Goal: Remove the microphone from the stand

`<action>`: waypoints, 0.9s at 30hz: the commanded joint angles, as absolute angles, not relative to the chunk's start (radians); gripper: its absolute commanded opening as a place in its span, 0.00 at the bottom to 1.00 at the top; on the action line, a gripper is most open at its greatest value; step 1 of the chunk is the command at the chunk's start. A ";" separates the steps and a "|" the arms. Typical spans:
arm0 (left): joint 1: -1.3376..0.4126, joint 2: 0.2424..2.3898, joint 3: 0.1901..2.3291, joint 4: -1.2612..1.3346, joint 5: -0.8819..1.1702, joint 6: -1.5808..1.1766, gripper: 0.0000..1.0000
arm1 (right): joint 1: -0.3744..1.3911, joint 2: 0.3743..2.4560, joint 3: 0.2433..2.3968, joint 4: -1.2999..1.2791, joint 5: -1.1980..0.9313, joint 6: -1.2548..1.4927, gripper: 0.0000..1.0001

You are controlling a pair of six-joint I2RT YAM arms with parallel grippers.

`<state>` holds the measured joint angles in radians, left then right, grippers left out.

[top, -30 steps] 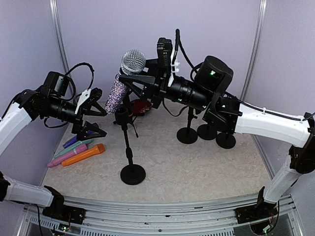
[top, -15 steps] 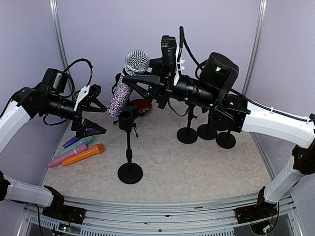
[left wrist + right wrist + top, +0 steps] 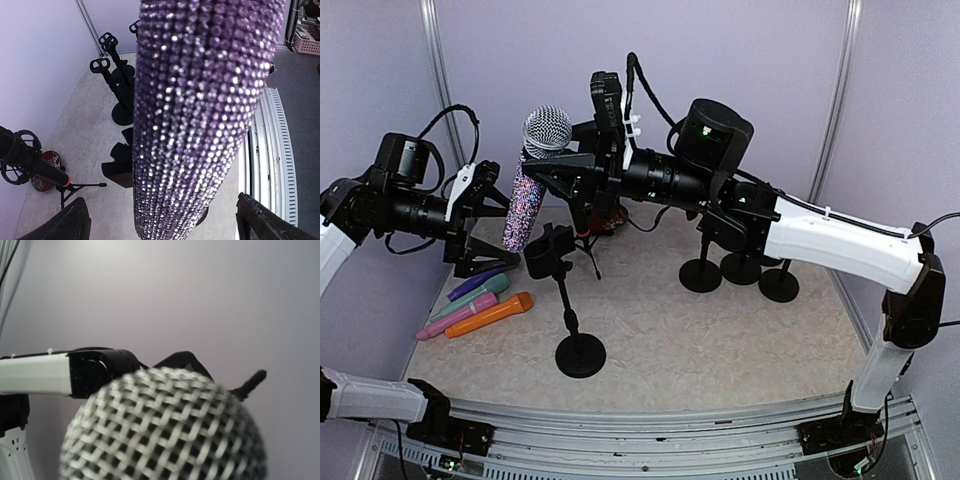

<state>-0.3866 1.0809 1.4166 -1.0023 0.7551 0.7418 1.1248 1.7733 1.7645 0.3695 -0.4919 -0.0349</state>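
The microphone, with a silver mesh head and a purple sparkly body, hangs upright in the air. My right gripper is shut on it just under the head. The mic's lower end sits left of the black stand's clip and looks free of it. The stand leans left on its round base. My left gripper is open, one fingertip on each side of the lower body without touching it.
Orange, pink, teal and purple microphones lie at the table's left. Three empty stands stand at the back right. A black microphone on a small tripod and a dark red bowl sit at the back.
My right gripper has carried the microphone left, away from the clip. The stand has shifted left and tilted. My left gripper has drawn back to the left, staying open.
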 commanded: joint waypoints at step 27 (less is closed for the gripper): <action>-0.379 1.072 1.519 -1.025 0.795 0.719 0.98 | 1.136 1.807 1.880 0.364 -0.499 -0.043 0.00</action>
